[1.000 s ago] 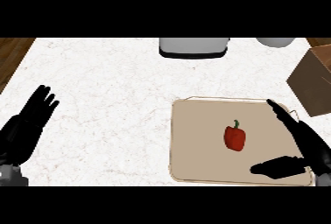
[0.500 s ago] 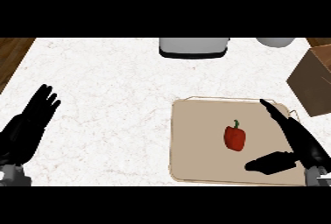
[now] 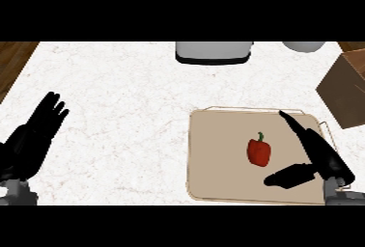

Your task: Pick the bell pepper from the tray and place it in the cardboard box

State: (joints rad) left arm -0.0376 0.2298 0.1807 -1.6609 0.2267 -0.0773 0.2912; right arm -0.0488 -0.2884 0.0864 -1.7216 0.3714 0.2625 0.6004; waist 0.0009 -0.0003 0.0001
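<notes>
Nearest, the right hand [image 3: 319, 159] hovers over the tray [image 3: 214, 144], fingers straight and thumb spread apart, holding nothing, just beside the red bell pepper [image 3: 259, 152] lying on the tray. Left hand [image 3: 32, 140] hovers open above the white surface [image 3: 128, 96]. Farther right sits the cardboard box [image 3: 347, 89].
</notes>
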